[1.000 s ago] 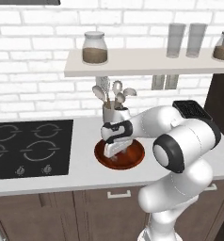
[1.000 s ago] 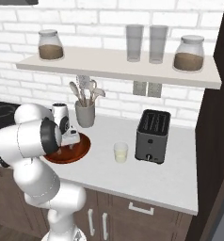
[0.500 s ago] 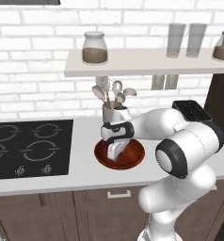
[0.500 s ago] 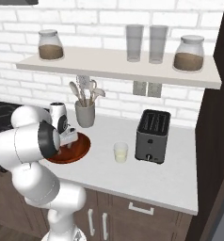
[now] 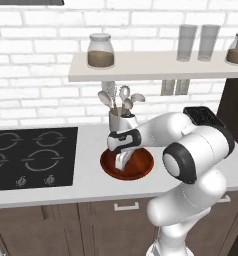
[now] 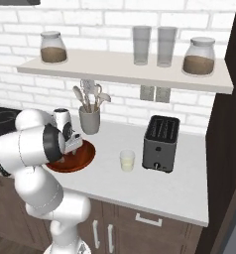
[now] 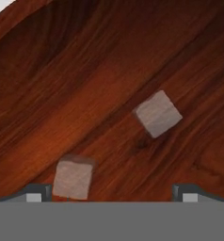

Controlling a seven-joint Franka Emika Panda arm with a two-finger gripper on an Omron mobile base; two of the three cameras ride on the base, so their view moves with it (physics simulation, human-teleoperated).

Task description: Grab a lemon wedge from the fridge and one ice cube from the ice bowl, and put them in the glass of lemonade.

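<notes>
My gripper [image 5: 122, 163] reaches straight down into the round reddish-brown ice bowl [image 5: 141, 170], its fingers open just above the wooden floor [image 7: 85, 70]. In the hand view one pale ice cube [image 7: 158, 113] lies ahead between the spread tips of the gripper [image 7: 112, 193]. Another ice cube [image 7: 73, 178] sits right beside the left fingertip [image 7: 36, 192]. Nothing is held. The small glass of lemonade [image 6: 127, 160] stands on the counter to the right of the ice bowl [image 6: 85, 158], left of the toaster. The lemon wedge and the fridge are out of view.
A grey utensil cup [image 5: 118, 120] stands directly behind the bowl. The black toaster [image 6: 161, 144] is at the right, the black cooktop [image 5: 31, 157] at the left. A wall shelf [image 6: 125, 69] with jars and two tall glasses hangs overhead.
The hand has sunk a little lower into the bowl over the last second. Its fingers have stayed wide apart and the cubes have not moved.
</notes>
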